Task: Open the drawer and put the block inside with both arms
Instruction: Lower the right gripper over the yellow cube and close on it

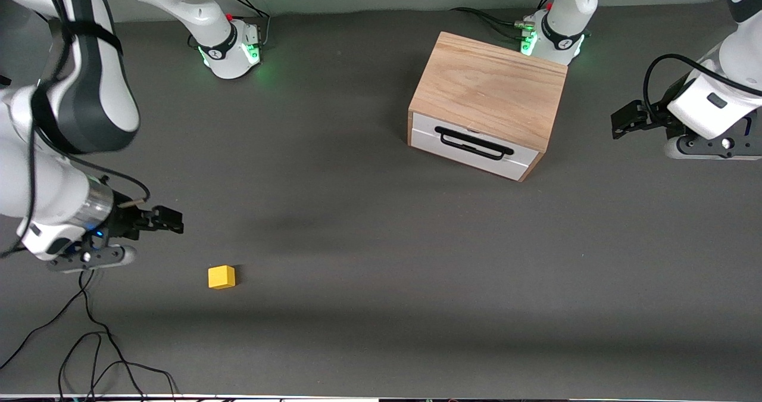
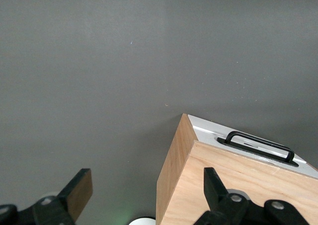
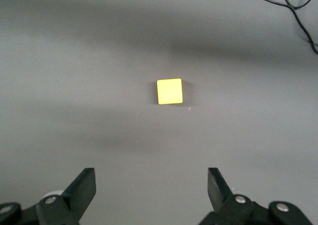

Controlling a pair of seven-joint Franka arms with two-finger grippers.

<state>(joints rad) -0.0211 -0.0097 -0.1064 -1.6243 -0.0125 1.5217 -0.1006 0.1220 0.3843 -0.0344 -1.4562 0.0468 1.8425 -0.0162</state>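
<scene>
The oak-wood box [image 1: 488, 86] stands near the left arm's base. Its white drawer [image 1: 461, 149] is shut, and the black bar handle [image 1: 473, 143] faces the front camera. The yellow block [image 1: 221, 277] lies on the grey table toward the right arm's end, nearer to the front camera than the box. My left gripper [image 1: 624, 121] is open and empty beside the box, at the left arm's end of the table. Its wrist view shows the box [image 2: 238, 185], the handle [image 2: 259, 145] and the gripper [image 2: 147, 187]. My right gripper [image 1: 171, 220] is open and empty high above the table, still away from the block. Its wrist view shows the block [image 3: 169, 91] ahead of the gripper [image 3: 150, 185].
Black cables [image 1: 89, 342] lie loose on the table near the front camera, at the right arm's end; they also show in the right wrist view [image 3: 298, 6]. The right arm's base [image 1: 232, 44] and the left arm's base [image 1: 550, 33] glow green.
</scene>
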